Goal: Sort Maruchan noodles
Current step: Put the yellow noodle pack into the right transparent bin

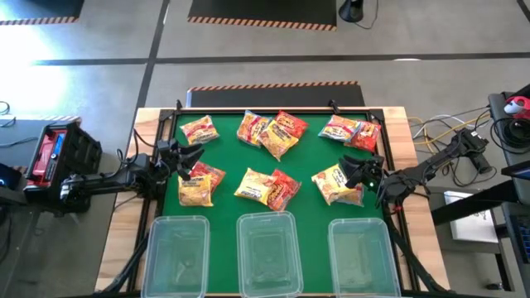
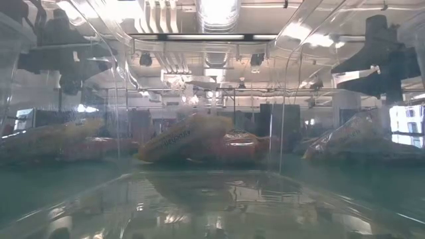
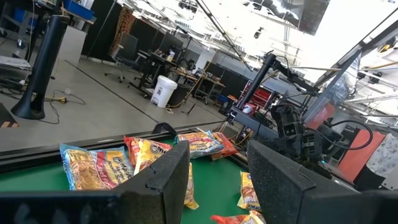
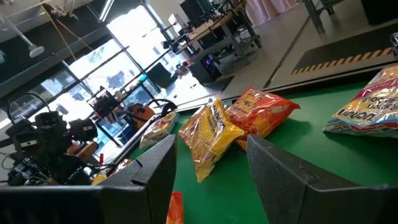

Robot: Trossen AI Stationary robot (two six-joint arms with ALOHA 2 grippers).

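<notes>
Noodle packs (image 1: 263, 185) look light, crinkly, slippy — grab by an edge. L gripper (image 1: 192, 157) & R gripper (image 1: 354, 170) both open, empty.

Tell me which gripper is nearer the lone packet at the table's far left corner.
Left. The left gripper hovers just on the near side of that packet, over the left pile; the right gripper hangs across the table by the right-hand packets.
</notes>
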